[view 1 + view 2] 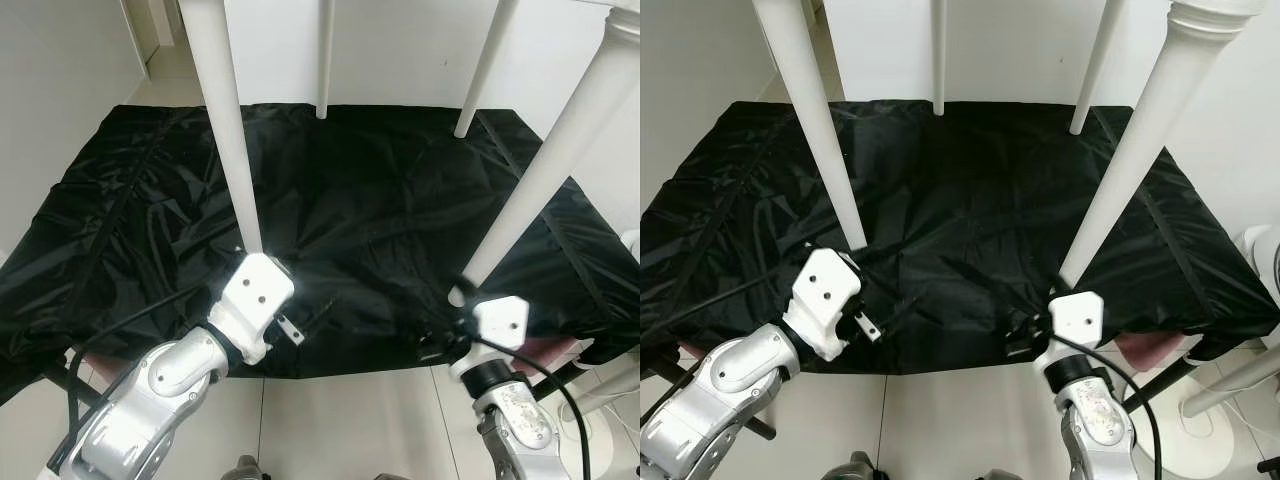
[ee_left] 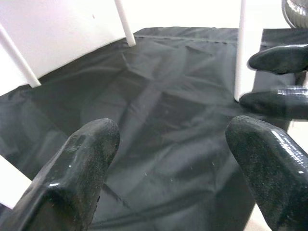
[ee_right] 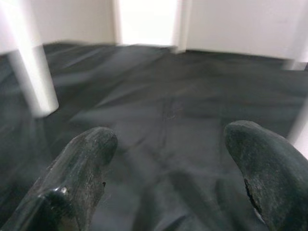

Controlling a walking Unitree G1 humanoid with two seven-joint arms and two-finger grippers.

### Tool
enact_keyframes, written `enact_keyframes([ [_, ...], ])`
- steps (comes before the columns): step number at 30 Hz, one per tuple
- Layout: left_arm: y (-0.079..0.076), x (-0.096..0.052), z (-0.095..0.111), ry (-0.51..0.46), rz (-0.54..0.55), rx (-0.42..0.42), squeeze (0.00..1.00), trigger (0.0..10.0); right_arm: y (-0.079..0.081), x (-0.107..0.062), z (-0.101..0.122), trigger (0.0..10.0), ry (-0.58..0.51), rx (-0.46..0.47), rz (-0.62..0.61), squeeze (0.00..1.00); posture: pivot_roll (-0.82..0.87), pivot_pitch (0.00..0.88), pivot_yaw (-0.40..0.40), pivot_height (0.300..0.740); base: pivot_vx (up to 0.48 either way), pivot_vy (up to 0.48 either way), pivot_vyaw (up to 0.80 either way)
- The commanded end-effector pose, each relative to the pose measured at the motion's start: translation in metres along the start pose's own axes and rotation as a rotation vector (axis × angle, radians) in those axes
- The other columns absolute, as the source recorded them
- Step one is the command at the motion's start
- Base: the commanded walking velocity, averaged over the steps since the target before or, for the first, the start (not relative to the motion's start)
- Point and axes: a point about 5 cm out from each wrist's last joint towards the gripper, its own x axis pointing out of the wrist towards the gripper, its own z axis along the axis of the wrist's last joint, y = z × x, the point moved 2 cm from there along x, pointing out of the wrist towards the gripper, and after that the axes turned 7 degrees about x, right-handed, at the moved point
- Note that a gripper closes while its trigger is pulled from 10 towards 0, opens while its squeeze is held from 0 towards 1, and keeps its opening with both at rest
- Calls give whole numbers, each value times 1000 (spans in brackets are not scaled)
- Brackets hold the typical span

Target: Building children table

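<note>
The white children's table stands upright on a black cloth [image 1: 370, 220]. Its front left leg [image 1: 232, 140] and front right leg [image 1: 545, 180] rise out of the top of the picture, with two back legs [image 1: 324, 60] behind. My left gripper [image 2: 178, 159] is low at the foot of the front left leg, open, with only cloth between its fingers. My right gripper [image 3: 168, 168] sits by the foot of the front right leg [image 2: 239, 53], also open and holding nothing. Its two black fingers [image 2: 276, 57] show in the left wrist view beside that leg.
The cloth's front edge ends at pale floor tiles [image 1: 340, 420] just before me. White walls close in behind and on the right. A white stand base [image 1: 1230, 420] and a pinkish object [image 1: 1150, 350] lie at the right front corner. A doorway [image 1: 160, 40] opens at the back left.
</note>
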Motion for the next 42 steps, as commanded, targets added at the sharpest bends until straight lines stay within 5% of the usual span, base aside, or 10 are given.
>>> enact_keyframes([
  [1,-3,-1,-5,17,-43,13,0,10000,0,0,-2,10000,2,14,10,0,-15,106,18,740,0,0,0],
  [42,-3,-1,-5,17,-43,13,0,10000,0,0,-2,10000,2,14,10,0,-15,106,18,740,0,0,0],
])
